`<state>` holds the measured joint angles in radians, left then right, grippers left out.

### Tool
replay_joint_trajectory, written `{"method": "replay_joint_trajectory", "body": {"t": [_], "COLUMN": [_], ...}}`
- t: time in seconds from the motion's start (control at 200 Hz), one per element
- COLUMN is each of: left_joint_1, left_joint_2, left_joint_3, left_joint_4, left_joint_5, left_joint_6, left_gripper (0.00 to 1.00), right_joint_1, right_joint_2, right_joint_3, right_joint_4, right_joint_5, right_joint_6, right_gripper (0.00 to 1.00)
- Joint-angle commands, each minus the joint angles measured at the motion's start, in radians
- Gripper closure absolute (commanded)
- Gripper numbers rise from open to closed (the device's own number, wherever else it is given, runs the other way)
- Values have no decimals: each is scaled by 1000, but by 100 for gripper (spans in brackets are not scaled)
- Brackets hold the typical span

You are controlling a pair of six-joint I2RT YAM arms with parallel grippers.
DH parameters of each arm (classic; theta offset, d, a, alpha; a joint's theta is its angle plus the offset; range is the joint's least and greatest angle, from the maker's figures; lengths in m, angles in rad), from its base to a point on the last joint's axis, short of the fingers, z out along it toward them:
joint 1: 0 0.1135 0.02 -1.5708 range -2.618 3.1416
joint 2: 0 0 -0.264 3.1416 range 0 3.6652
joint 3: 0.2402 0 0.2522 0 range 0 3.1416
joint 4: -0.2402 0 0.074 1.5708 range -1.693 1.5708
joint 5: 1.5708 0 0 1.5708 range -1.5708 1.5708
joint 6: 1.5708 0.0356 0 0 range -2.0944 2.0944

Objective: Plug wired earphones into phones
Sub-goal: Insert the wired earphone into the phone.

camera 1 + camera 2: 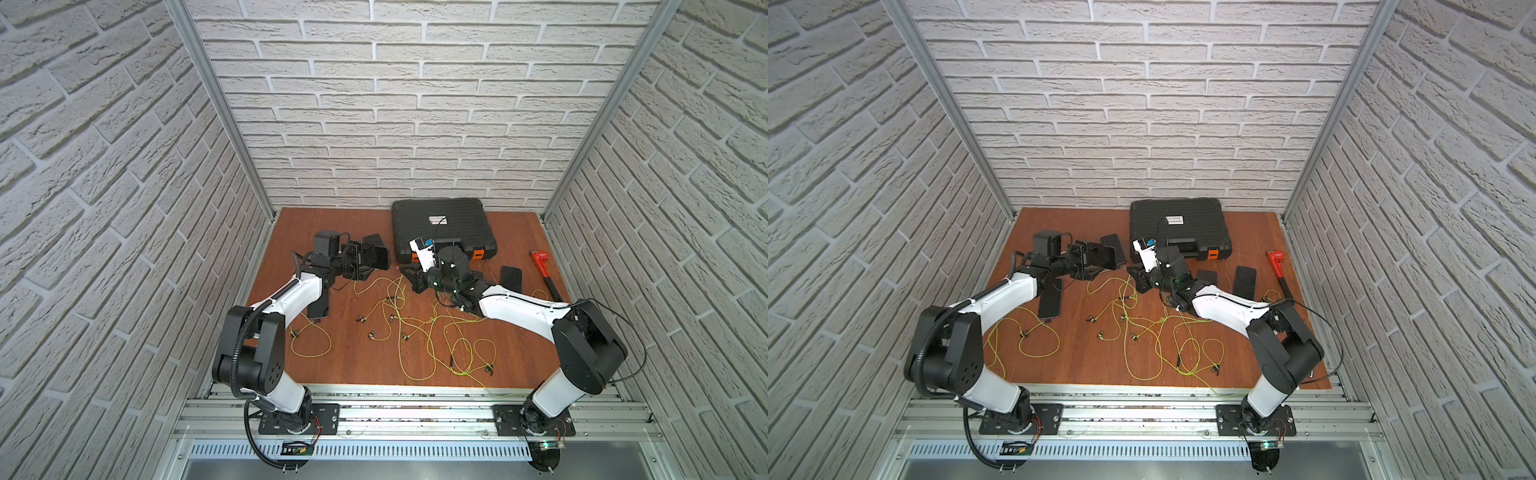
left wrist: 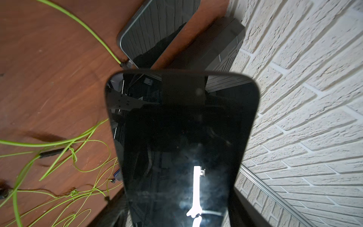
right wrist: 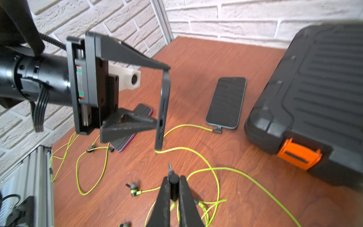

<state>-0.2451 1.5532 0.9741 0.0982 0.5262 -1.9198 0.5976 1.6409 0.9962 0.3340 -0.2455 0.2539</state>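
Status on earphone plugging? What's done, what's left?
Done: the phone by the case has a cable plugged in; the case sits beside it. In hand: left hand holds a second phone upright, port edge toward the right hand, shut on a plug, not yet inserted. Left: that insertion; the phone beside the right arm is too small to judge.

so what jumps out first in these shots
The left gripper holds a phone up on edge over the table's rear left. The phone's port edge faces the right gripper, which is shut on a plug pointing toward it. Yellow-green earphones lie tangled across the middle of the table, and a big black case with orange latches sits at the back.
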Motion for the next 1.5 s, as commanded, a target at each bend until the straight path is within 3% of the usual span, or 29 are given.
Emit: {"method": "replay_joint_trajectory", "body": {"t": [0.0,1.495], "left_joint_1": [-16,-39], "left_joint_2": [-8,7], "left_joint_3": [5,-6], "left_joint_4": [88,181], "left_joint_5": [31,26], "left_joint_6": [-18,-19], "left_gripper": [100,100], "right_joint_1": [4,14], "right_joint_2": [-18,31], "right_joint_3": [11,42], "right_joint_4": [112,136], "right_joint_5": [32,58], "right_joint_6": [-35,-3], "right_gripper": [94,94]}}
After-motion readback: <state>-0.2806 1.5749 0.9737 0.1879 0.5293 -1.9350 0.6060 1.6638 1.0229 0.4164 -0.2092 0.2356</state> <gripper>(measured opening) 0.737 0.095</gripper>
